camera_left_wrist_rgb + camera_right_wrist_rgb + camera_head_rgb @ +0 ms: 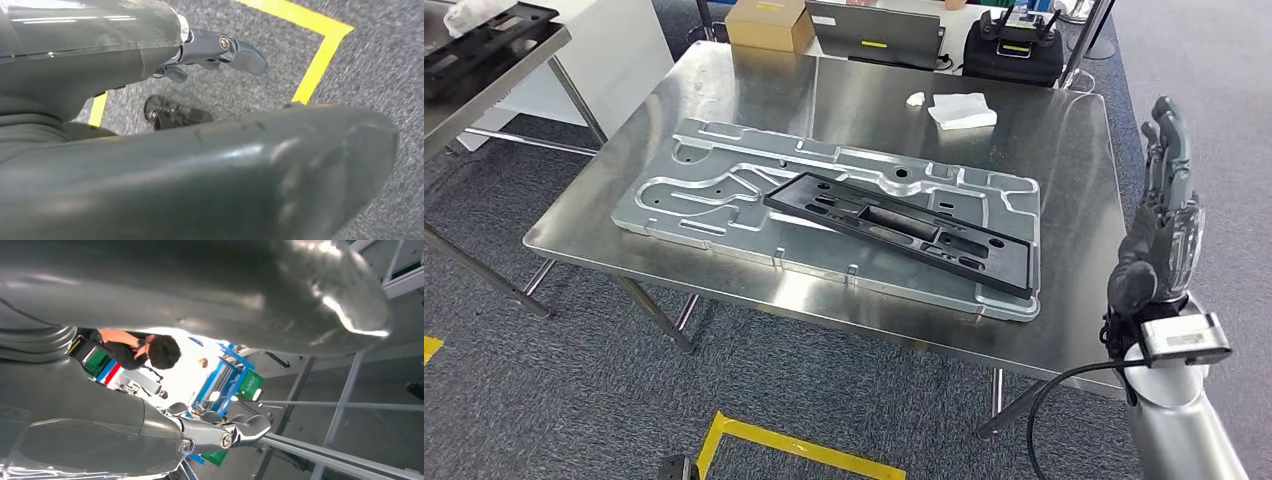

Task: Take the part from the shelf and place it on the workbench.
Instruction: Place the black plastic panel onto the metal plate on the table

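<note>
A long black plastic part [904, 231] lies slantwise on a large machined aluminium plate [714, 190], which rests on the steel workbench [1044, 160]. My right hand [1162, 215] is raised beside the bench's right edge, fingers straight and apart, holding nothing. The right wrist view shows its thumb [200, 295] and fingers [235, 432] spread against a background of racks. My left hand [200, 165] hangs over the carpet with its fingers [225, 50] apart from the thumb and nothing in it.
A white cloth [962, 109], a cardboard box [770, 23], a laptop [876, 32] and a black controller case [1014, 48] lie along the bench's far side. A second steel table [494, 75] with a black tray stands at the left. Yellow floor tape [794, 448] runs below. A person [145, 347] works farther off.
</note>
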Tool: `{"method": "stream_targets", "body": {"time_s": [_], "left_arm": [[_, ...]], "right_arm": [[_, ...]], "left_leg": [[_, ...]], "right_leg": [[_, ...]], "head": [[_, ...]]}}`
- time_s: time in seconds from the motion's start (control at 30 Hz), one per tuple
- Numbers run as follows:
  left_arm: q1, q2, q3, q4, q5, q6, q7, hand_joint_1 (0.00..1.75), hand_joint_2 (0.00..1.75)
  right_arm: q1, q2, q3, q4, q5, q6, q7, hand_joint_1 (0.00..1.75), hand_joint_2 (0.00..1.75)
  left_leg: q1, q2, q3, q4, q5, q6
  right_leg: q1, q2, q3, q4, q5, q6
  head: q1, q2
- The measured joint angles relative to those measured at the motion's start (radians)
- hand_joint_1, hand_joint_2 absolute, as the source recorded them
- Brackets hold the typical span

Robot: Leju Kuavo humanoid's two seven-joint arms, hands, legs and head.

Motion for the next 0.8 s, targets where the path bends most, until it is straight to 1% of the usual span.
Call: {"method": "stream_targets", "body": {"time_s": [0.1, 0.23, 0.33, 0.5, 0.6, 0.63, 0.67, 0.7, 0.73, 0.8], "left_arm": [[-0.008, -0.001, -0.011, 0.0, -0.022, 0.024, -0.041, 0.0, 0.0], [-0.017, -0.002, -0.027, 0.0, -0.04, -0.02, -0.096, 0.0, 0.0], [-0.023, -0.002, -0.033, 0.0, -0.041, -0.008, -0.083, 0.0, 0.0], [-0.022, -0.001, -0.034, 0.0, -0.031, -0.016, -0.059, 0.0, 0.0], [-0.02, 0.0, -0.034, 0.0, -0.023, -0.021, -0.056, 0.0, 0.0], [-0.02, 0.0, -0.034, 0.0, -0.022, -0.021, -0.054, 0.0, 0.0], [-0.021, -0.001, -0.034, 0.0, -0.021, -0.022, -0.053, 0.0, 0.0], [-0.021, -0.001, -0.034, 0.0, -0.021, -0.022, -0.05, 0.0, 0.0], [-0.02, -0.001, -0.034, 0.0, -0.021, -0.021, -0.048, 0.0, 0.0], [-0.017, -0.001, -0.034, 0.0, -0.022, -0.017, -0.043, 0.0, 0.0]], "right_arm": [[0.056, 0.0, -0.004, -0.042, 0.026, -0.026, 0.004, 0.0, 0.0], [0.142, 0.001, -0.026, -0.083, 0.044, -0.048, 0.001, 0.0, 0.0], [0.179, 0.002, -0.043, -0.099, 0.047, -0.045, -0.002, 0.0, 0.0], [0.223, 0.018, -0.062, -0.115, 0.076, -0.04, -0.004, 0.0, 0.0], [0.24, 0.026, -0.069, -0.126, 0.084, -0.04, -0.004, 0.0, 0.0], [0.244, 0.028, -0.072, -0.131, 0.087, -0.04, -0.003, 0.0, 0.0], [0.248, 0.029, -0.076, -0.135, 0.088, -0.039, -0.003, 0.0, 0.0], [0.251, 0.029, -0.08, -0.14, 0.09, -0.038, -0.002, 0.0, 0.0], [0.255, 0.029, -0.085, -0.143, 0.092, -0.037, -0.002, 0.0, 0.0], [0.271, 0.029, -0.095, -0.145, 0.092, -0.035, -0.002, 0.0, 0.0]], "left_leg": [[0.0, 0.0, 0.0, 0.0, 0.0, 0.0], [0.0, 0.0, 0.001, 0.0, 0.0, 0.0], [-0.001, 0.001, 0.0, 0.001, -0.002, 0.002], [-0.004, 0.001, -0.001, 0.007, -0.006, 0.009], [-0.006, 0.001, -0.003, 0.009, -0.003, 0.016], [-0.003, 0.002, 0.0, 0.003, 0.003, 0.02], [0.0, 0.004, 0.003, -0.005, 0.011, 0.025], [0.003, 0.007, 0.005, -0.014, 0.018, 0.03], [0.006, 0.009, 0.007, -0.021, 0.023, 0.034], [0.005, 0.012, 0.003, -0.022, 0.026, 0.037]], "right_leg": [[0.0, 0.0, 0.0, 0.0, 0.0, 0.0], [0.0, -0.001, 0.001, 0.0, 0.0, 0.0], [-0.002, 0.001, 0.001, -0.001, 0.0, 0.001], [-0.004, 0.001, 0.002, -0.001, 0.0, 0.006], [-0.007, 0.001, 0.003, -0.003, 0.004, 0.013], [-0.007, 0.001, 0.003, -0.003, 0.004, 0.017], [-0.006, 0.001, 0.001, 0.003, -0.003, 0.021], [-0.006, 0.0, -0.008, 0.024, -0.023, 0.024], [-0.007, -0.001, -0.026, 0.066, -0.054, 0.027], [-0.011, -0.003, -0.077, 0.19, -0.123, 0.035]], "head": [[0.0, 0.0], [0.0, 0.0], [0.0, 0.0], [0.0, 0.0], [0.0, 0.0], [0.0, 0.0], [0.0, 0.0], [0.0, 0.0], [0.0, 0.0], [0.0, 0.0]]}}
